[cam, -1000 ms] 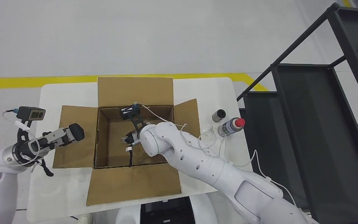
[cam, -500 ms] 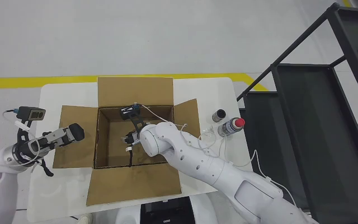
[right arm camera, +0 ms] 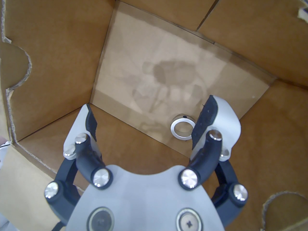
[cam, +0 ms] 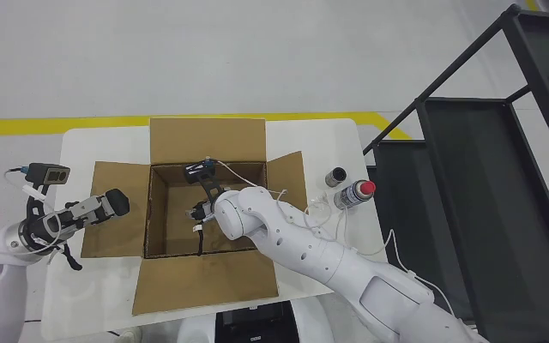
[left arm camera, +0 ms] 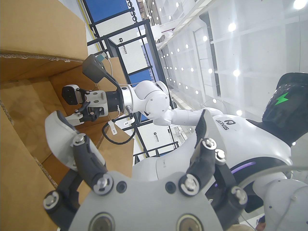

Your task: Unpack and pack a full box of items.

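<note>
You're looking at a white worktop [cam: 94,137] with an open cardboard box [cam: 206,141] at its middle, all four flaps folded outward. Your right gripper [right arm camera: 148,116] is inside the box, pointing down at the floor, jaws released and spread wide with nothing between them. Your left gripper [left arm camera: 128,123] hangs over the box's left flap, outside the cavity, jaws likewise released and empty. On the worktop beyond the right flap stand a red-capped spray can [cam: 356,194] and, just beside it, a smaller dark can [cam: 335,177]. A metal ring [right arm camera: 181,129] lies flat on the box floor near one wall, under the right gripper.
</note>
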